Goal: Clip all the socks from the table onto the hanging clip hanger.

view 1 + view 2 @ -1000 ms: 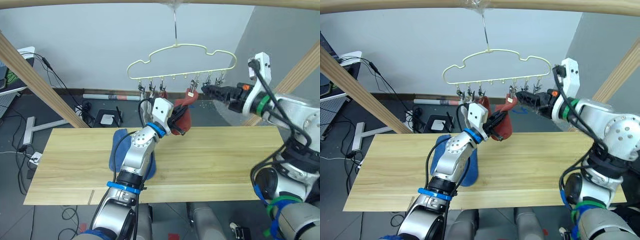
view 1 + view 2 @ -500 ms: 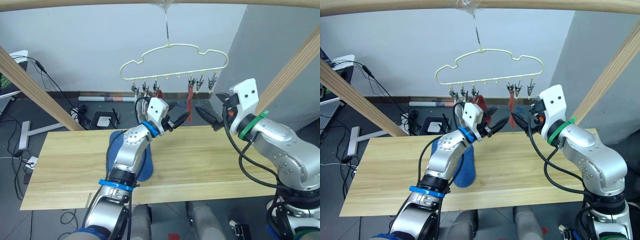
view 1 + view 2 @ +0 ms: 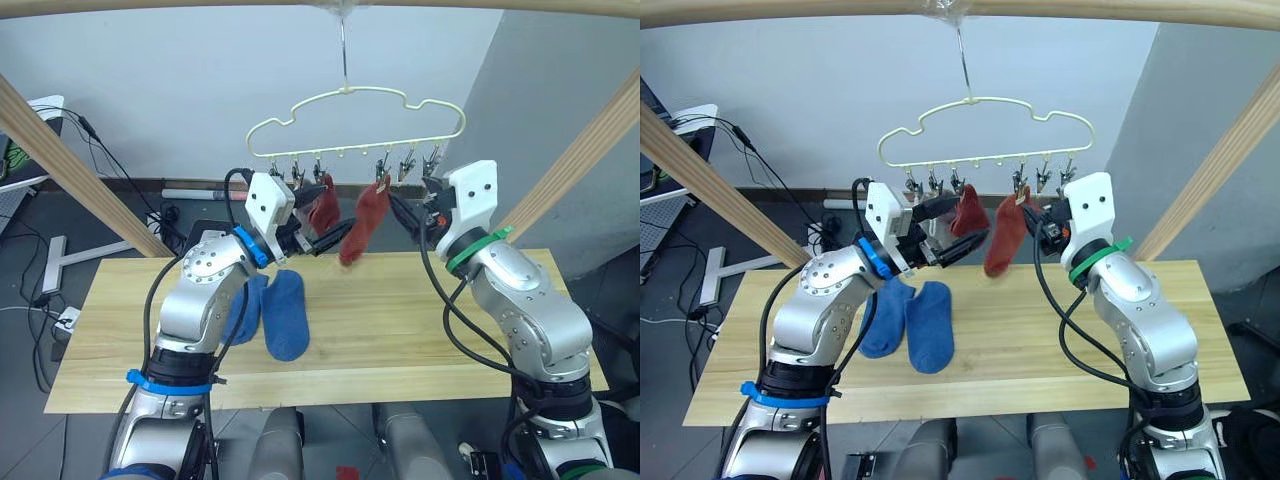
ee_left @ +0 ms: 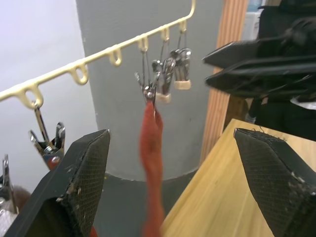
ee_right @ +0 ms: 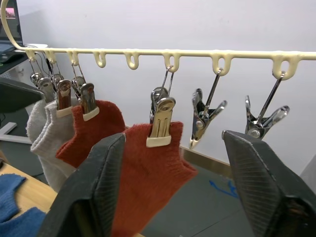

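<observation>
Red socks (image 5: 143, 182) hang clipped on the clip hanger (image 3: 355, 120), both jaws open

The grey socks (image 5: 47, 136) hung largely hidden behind a red sock (image 5: 91, 131). The left arm covered part of 1 blue sock (image 3: 243, 305) at 9 o'clock.

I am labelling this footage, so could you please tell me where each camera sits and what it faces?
Left and right eye views: head, looking down on light wooden table, both arms, pale yellow wire clip hanger.
Left wrist view: left tool's fingers frame a clipped red sock; right tool beyond.
Right wrist view: own fingers below the clips.
All share that sock.
</observation>
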You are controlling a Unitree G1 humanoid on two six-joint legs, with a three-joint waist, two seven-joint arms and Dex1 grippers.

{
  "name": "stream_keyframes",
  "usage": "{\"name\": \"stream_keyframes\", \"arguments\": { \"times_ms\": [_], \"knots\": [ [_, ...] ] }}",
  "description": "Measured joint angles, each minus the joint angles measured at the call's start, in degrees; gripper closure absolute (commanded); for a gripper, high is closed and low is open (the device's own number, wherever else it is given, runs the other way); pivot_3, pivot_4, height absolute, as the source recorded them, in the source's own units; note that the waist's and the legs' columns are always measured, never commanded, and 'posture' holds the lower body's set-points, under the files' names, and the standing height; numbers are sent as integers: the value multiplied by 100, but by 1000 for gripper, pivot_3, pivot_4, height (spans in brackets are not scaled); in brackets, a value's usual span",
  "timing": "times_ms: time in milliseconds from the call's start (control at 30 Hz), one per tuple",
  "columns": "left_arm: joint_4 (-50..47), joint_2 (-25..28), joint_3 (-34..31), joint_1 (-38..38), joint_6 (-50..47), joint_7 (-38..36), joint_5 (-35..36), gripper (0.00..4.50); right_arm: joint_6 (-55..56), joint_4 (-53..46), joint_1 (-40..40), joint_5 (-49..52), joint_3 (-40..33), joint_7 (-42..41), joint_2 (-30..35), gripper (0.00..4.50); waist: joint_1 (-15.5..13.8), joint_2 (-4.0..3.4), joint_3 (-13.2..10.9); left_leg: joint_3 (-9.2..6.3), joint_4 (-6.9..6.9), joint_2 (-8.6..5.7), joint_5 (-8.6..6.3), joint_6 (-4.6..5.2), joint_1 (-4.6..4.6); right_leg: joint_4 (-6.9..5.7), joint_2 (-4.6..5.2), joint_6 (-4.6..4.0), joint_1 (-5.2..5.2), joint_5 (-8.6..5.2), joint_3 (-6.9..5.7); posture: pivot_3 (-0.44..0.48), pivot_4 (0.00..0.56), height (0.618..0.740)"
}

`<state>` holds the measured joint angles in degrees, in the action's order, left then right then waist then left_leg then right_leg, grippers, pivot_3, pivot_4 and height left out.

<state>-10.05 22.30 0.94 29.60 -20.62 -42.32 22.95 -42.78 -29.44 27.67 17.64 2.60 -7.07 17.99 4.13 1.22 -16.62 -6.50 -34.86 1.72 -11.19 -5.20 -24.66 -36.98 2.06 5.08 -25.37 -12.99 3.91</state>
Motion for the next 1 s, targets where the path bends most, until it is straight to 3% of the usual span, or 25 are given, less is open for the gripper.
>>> {"name": "stream_keyframes", "arguments": {
  "times_ms": [67, 333, 1000],
  "knots": [
    [-253, 151, -93, -8, -221, -27, 180, 333, 48, 20, -8, -75, -1, 18, -63, 2620, -15, -2, -1, 0, 1, 0, 0, 0, 1, -1, 0, 0, -1, 0, 0, 20, 291, 740],
    [-746, 558, -312, -8, -802, -68, 630, 333, 206, 248, -7, -334, -1, 29, -233, 2620, -85, -3, -2, 0, 0, 0, 0, 0, 1, -1, 0, -1, 0, 0, 0, 40, 284, 740],
    [-804, 555, -353, 25, -897, 94, 633, 333, 787, 1632, 644, -1084, -38, 218, -625, 2620, -116, -3, -2, 1, -1, 0, 0, 0, 2, -4, 0, -21, 0, 13, 0, 59, 284, 740]
  ]
}}
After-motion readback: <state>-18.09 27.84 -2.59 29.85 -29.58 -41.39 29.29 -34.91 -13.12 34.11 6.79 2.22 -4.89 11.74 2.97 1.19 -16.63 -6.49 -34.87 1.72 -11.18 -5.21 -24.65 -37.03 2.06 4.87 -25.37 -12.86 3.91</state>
